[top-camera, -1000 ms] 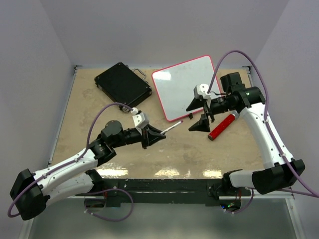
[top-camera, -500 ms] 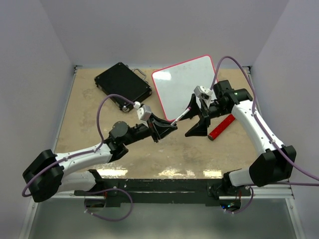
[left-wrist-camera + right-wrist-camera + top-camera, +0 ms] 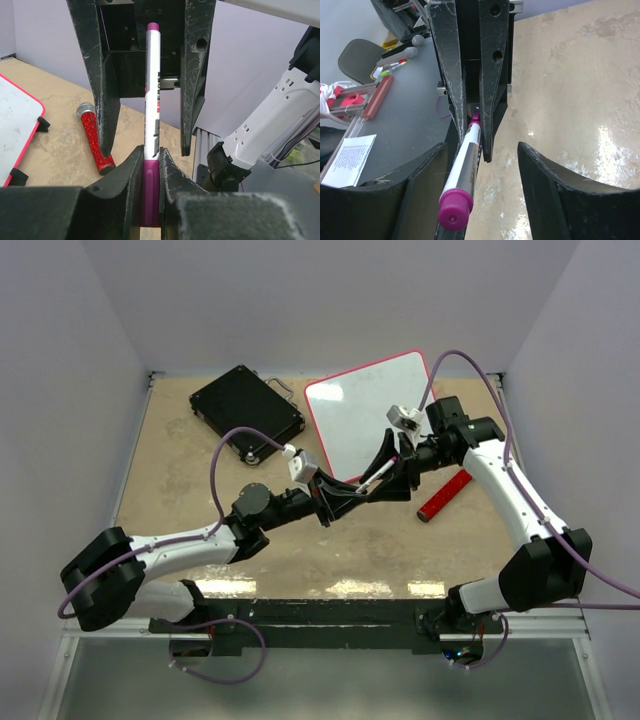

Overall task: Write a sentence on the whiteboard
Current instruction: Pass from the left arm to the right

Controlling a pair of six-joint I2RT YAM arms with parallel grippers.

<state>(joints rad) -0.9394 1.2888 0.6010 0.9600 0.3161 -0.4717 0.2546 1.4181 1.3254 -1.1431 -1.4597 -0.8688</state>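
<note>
In the middle of my top view, my left gripper (image 3: 350, 493) pinches the pen (image 3: 375, 477) tight by one end, and my right gripper (image 3: 387, 472) sits open around the other end.

Whiteboard (image 3: 365, 415) noted glossy white, red-pink rimmed. Marker (image 3: 152, 100): white barrel, magenta ends. Glittery red tube (image 3: 445, 495), black case (image 3: 246, 408), mottled beige surface (image 3: 180, 480) recorded.

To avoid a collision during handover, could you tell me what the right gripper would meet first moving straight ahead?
Likely the white marker pen with purple ends, lying between the right gripper's open fingers; just beyond, the left gripper clamping that pen. Depth is unclear.
</note>
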